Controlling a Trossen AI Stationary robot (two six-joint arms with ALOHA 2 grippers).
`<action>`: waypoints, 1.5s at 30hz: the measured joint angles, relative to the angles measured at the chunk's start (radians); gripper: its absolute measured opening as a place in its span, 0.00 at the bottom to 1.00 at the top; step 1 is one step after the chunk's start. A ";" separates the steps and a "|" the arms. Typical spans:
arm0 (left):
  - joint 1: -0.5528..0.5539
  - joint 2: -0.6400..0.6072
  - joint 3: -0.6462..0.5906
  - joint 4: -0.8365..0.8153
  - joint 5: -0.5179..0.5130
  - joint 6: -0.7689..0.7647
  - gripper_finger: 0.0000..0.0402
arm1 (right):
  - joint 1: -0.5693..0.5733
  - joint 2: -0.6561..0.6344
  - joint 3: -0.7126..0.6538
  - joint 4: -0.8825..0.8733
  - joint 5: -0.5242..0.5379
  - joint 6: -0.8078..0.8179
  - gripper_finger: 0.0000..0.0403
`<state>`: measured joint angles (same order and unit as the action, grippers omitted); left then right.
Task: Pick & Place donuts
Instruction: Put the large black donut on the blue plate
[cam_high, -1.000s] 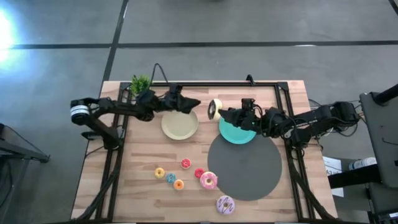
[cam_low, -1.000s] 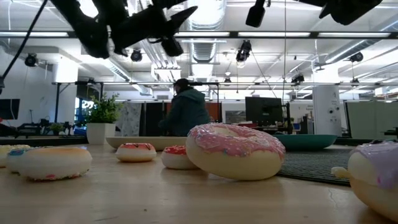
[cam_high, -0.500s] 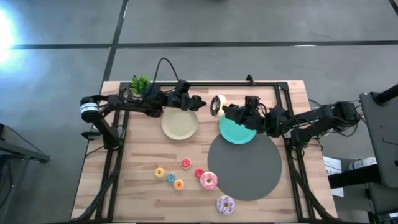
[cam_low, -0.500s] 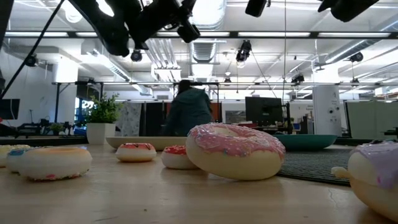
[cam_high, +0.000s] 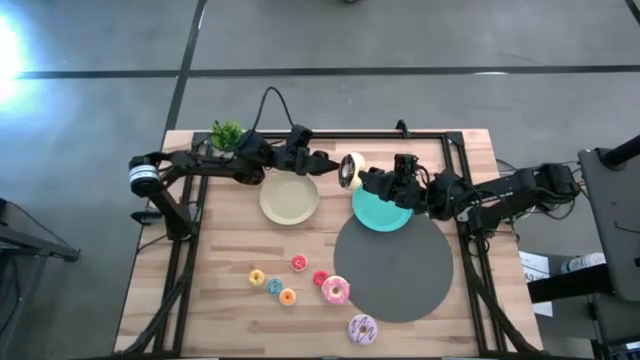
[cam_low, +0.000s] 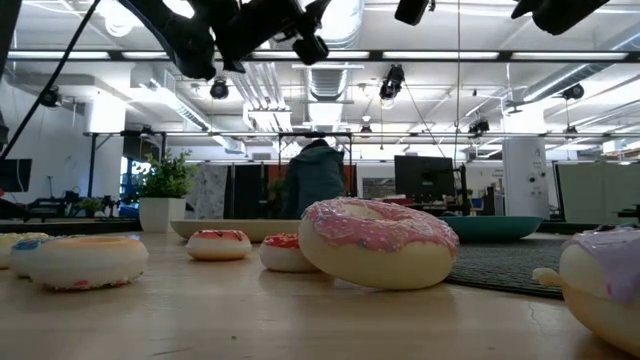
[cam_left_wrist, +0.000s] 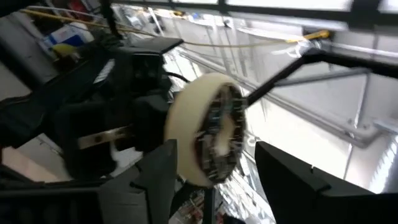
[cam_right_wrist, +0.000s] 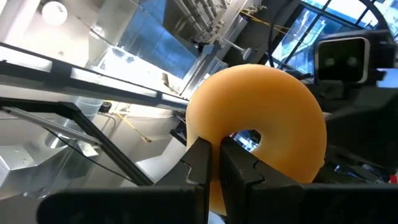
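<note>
My right gripper is shut on the orange/brown donut, held in the air above the table's far part, between the beige plate and the teal plate. The left wrist view shows this donut on edge, with pale sides and a dark sprinkled top. My left gripper is open just left of it, and its fingers stand on either side of the donut without clear contact. The pink donut, the lilac donut and several small donuts lie on the near part of the table. My right gripper pinches the donut's ring wall. One finger stands at the hole and the other on the outer rim. It comes roughly level from the table's right. The donut is lifted clear and stands on edge.
A grey round mat lies under the teal plate's near side. A small potted plant stands at the far left. A black frame rail runs along the far edge. A person moves in the room beyond.
My left gripper has reached toward the table's right, closing in on the held donut until its open fingers flank it. My right gripper and the donut have stayed nearly in place. The person in the background has walked to the right.
</note>
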<state>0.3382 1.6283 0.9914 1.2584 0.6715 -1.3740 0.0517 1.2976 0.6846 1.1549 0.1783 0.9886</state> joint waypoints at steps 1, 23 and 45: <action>0.000 0.004 0.010 -0.002 0.001 0.006 0.48 | 0.000 0.000 0.000 0.000 0.000 0.000 0.03; -0.006 0.099 0.067 0.102 -0.008 -0.011 0.48 | 0.000 -0.002 0.000 0.014 -0.008 -0.016 0.03; -0.005 0.101 0.031 0.138 -0.044 -0.008 0.48 | 0.000 -0.004 0.000 0.035 -0.020 -0.050 0.03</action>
<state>0.3336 1.7294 1.0225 1.3968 0.6270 -1.3817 0.0513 1.2934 0.6846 1.1898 0.1582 0.9382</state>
